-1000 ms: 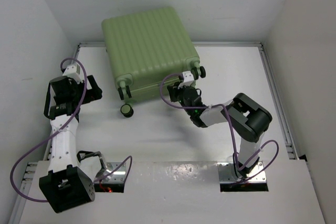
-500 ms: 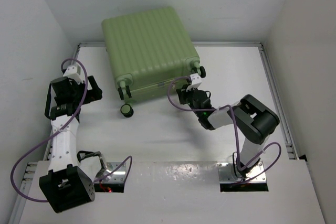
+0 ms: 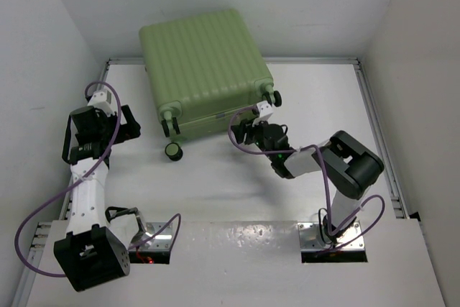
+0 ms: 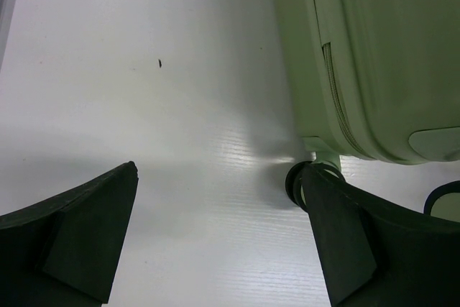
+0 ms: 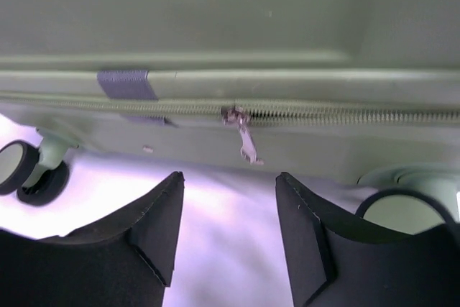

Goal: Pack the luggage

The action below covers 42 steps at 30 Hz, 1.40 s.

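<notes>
The luggage (image 3: 205, 70), a pale-green ribbed hard-shell suitcase, lies shut at the back of the table with its black caster wheels toward me. My right gripper (image 3: 246, 127) hovers at its near edge, open and holding nothing. In the right wrist view the zipper pull (image 5: 246, 141) dangles from the closed zipper just beyond my right gripper (image 5: 230, 181), apart from both fingers. My left gripper (image 3: 135, 121) stands wide open to the left of the suitcase. In the left wrist view the suitcase shell (image 4: 381, 55) and a caster wheel (image 4: 296, 183) sit beside the right finger of my left gripper (image 4: 219, 170).
A lower black caster wheel juts out at the front of the suitcase's left corner. White walls enclose the table on the left, back and right. Metal rails (image 3: 377, 134) run along the table's edges.
My right gripper slid to the right along the suitcase's near edge and then opened from shut; the zipper pull now hangs free. The left arm has not moved.
</notes>
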Each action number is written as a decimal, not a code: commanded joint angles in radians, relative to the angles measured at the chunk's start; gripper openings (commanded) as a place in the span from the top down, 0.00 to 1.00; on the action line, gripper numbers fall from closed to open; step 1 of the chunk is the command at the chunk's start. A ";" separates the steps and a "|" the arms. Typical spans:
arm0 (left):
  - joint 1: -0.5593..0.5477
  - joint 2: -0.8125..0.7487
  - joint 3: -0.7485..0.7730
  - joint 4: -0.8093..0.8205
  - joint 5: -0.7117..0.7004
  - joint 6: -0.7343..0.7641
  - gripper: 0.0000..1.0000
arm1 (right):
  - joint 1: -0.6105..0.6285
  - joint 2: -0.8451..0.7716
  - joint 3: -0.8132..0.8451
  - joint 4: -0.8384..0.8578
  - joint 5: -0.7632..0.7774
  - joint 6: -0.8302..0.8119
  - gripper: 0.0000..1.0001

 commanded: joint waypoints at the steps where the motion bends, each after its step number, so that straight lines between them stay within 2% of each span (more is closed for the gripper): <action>1: -0.008 0.006 -0.002 0.038 0.005 0.009 0.00 | -0.006 0.019 0.058 0.059 0.017 -0.032 0.46; 6: -0.008 0.006 -0.002 0.047 0.005 0.009 0.00 | -0.009 0.046 0.096 0.045 0.043 -0.057 0.42; 14: -0.008 0.025 -0.002 0.056 0.005 0.009 0.00 | -0.014 0.092 0.159 0.014 0.064 -0.062 0.44; 17: -0.008 0.025 -0.002 0.056 0.005 0.009 0.00 | -0.018 0.110 0.182 0.007 0.064 -0.061 0.52; 20: -0.008 0.025 0.007 0.056 0.005 0.009 0.00 | -0.020 0.121 0.190 0.027 0.061 -0.065 0.66; 21: -0.008 0.025 0.007 0.056 0.005 0.009 0.00 | -0.020 0.122 0.194 0.034 0.063 -0.065 0.74; 24: -0.008 0.025 0.007 0.056 0.005 0.009 0.00 | -0.022 0.116 0.188 0.050 0.061 -0.062 0.83; 27: -0.008 0.025 0.026 0.046 0.005 0.018 0.00 | -0.022 0.096 0.175 0.071 0.055 -0.061 0.87; 31: 0.001 0.025 0.026 0.037 0.014 0.018 0.00 | -0.026 0.067 0.144 0.119 0.015 -0.088 1.00; 38: 0.001 0.025 0.047 0.000 0.070 0.060 0.00 | -0.026 0.041 0.106 0.171 -0.037 -0.117 1.00; 42: 0.010 0.014 0.144 -0.116 0.251 0.142 0.02 | -0.025 0.029 0.101 0.159 -0.008 -0.133 1.00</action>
